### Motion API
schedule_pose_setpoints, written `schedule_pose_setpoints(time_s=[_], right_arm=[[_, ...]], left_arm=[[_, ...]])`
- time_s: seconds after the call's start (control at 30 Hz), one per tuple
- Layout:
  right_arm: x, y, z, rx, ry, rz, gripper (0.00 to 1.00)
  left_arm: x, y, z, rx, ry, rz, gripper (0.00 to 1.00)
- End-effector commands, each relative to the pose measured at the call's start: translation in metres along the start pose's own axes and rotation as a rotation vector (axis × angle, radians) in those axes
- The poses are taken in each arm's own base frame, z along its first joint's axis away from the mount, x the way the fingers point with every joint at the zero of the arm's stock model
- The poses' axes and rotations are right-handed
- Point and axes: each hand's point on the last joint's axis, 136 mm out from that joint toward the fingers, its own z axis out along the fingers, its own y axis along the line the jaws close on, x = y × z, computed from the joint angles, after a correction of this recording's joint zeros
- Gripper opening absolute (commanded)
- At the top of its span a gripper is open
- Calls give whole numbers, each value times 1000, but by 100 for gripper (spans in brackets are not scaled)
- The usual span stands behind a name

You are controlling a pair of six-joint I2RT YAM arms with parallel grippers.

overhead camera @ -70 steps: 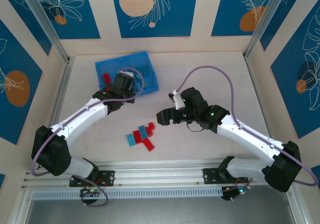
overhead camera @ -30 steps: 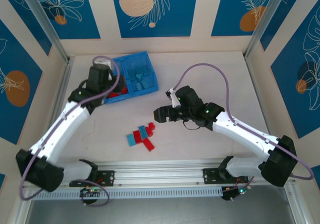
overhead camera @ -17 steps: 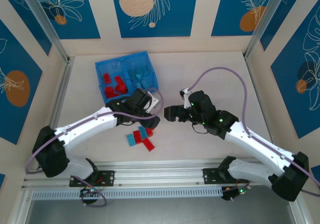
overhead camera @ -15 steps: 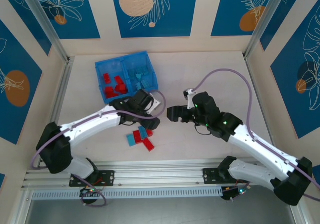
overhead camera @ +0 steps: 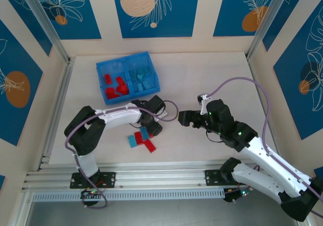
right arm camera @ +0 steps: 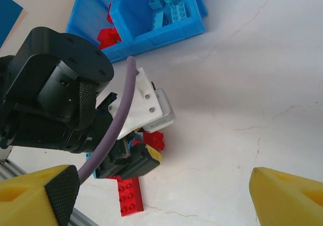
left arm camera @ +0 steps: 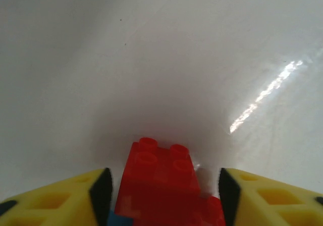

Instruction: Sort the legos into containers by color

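Near the desk's (overhead camera: 212, 79) front edge, the left end effector (left arm camera: 161, 185) stands spread astride a red lego (left arm camera: 159, 170) among the loose legos (overhead camera: 142, 137). Just beside it, the right end effector (overhead camera: 182, 117) hangs spread, empty. Farther back, the bin (overhead camera: 121, 58) holds red bricks (overhead camera: 113, 86) left, light blue bricks (overhead camera: 141, 77) right.

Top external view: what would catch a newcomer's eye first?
The left gripper sits low on the loose legos near the table's front, open, with a red brick between its fingers. Behind, the blue bin holds red bricks in its left compartment, light blue bricks in its right. The right gripper hovers open nearby.
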Motion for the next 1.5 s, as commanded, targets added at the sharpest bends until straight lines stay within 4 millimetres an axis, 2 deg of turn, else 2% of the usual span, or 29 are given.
schedule_pose_setpoints(time_s=[0.0, 0.13, 0.3, 0.43, 0.6, 0.73, 0.9, 1.03, 1.1, 1.17, 1.33, 1.4, 1.47], right_arm=[[1, -5, 2, 15, -5, 17, 89], [2, -3, 4, 3, 1, 18, 89], [5, 3, 7, -26, 30, 6, 89], [8, 19, 8, -113, 59, -29, 89], [10, 37, 9, -214, 78, -54, 89], [9, 45, 10, -251, 79, -63, 89], [7, 46, 15, -246, 77, -61, 89], [7, 45, 19, -240, 80, -62, 89], [7, 46, 22, -241, 86, -64, 89], [7, 47, 23, -243, 87, -65, 89], [7, 47, 25, -240, 90, -61, 89], [9, 47, 26, -247, 97, -55, 89], [12, 48, 27, -250, 109, -54, 89]], left_arm=[[-11, 9, 3, -43, -15, 2, 49], [-10, 12, 9, -65, -16, -8, 36], [-14, 15, 7, -80, -39, -20, 26], [-27, 20, -16, -93, -138, -63, 23], [-41, 50, -64, -161, -270, -175, 21], [-44, 90, -106, -219, -379, -329, 21], [-29, 169, -151, -337, -450, -588, 21], [-17, 234, -173, -436, -482, -783, 20], [-18, 261, -172, -449, -477, -861, 20], [-25, 283, -162, -426, -453, -916, 20], [-31, 335, -117, -402, -372, -1050, 19], [-33, 349, -101, -387, -354, -1092, 19], [-39, 355, -87, -333, -348, -1117, 24]])
